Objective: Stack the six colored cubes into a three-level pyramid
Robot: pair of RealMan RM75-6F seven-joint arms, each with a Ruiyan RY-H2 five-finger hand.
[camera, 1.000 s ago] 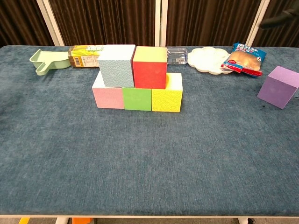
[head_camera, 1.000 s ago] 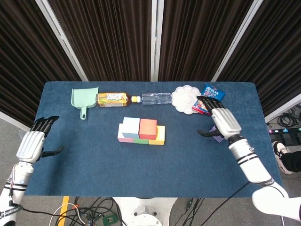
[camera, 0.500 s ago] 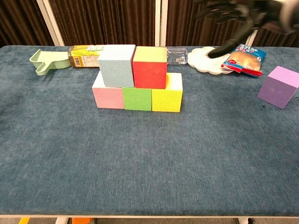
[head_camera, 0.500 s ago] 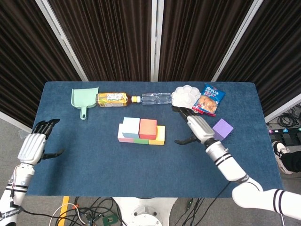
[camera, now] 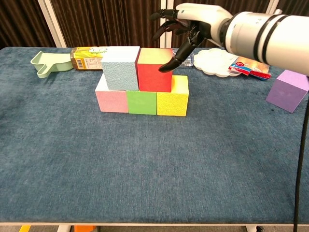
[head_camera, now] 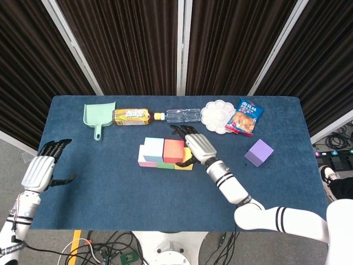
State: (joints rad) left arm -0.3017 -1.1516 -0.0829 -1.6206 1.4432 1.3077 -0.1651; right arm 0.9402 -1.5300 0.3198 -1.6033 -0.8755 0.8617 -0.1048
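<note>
1. The right robot hand (camera: 190,21) hangs above the red cube (camera: 154,70), its fingers spread apart and holding nothing; its thumb (camera: 179,55) points down toward that cube's right top edge, and whether it touches cannot be told.
2. The right arm reaches in from 4 o'clock in the head view, palm down, fingers pointing toward 11 o'clock.
3. The left robot hand (head_camera: 39,170) hovers off the table's (head_camera: 110,204) 8 o'clock edge, fingers apart and empty.
4. The stack's long axis runs from 9 to 3 o'clock: pink cube (camera: 111,100), green cube (camera: 142,102) and yellow cube (camera: 173,99) touch in a row, with the light blue cube (camera: 120,67) and red cube side by side on top.
5. The purple cube (camera: 288,90) sits alone at 3 o'clock, well apart from the stack, turned corner-forward.
6. Along the far edge lie a green dustpan (head_camera: 99,116), a tea bottle (head_camera: 131,116) and a clear bottle (head_camera: 182,115) lying lengthwise, a white palette (head_camera: 217,116) and a snack bag (head_camera: 246,116).
7. The chest view shows the thumb's height over the red cube; only the head view shows the left robot hand.
</note>
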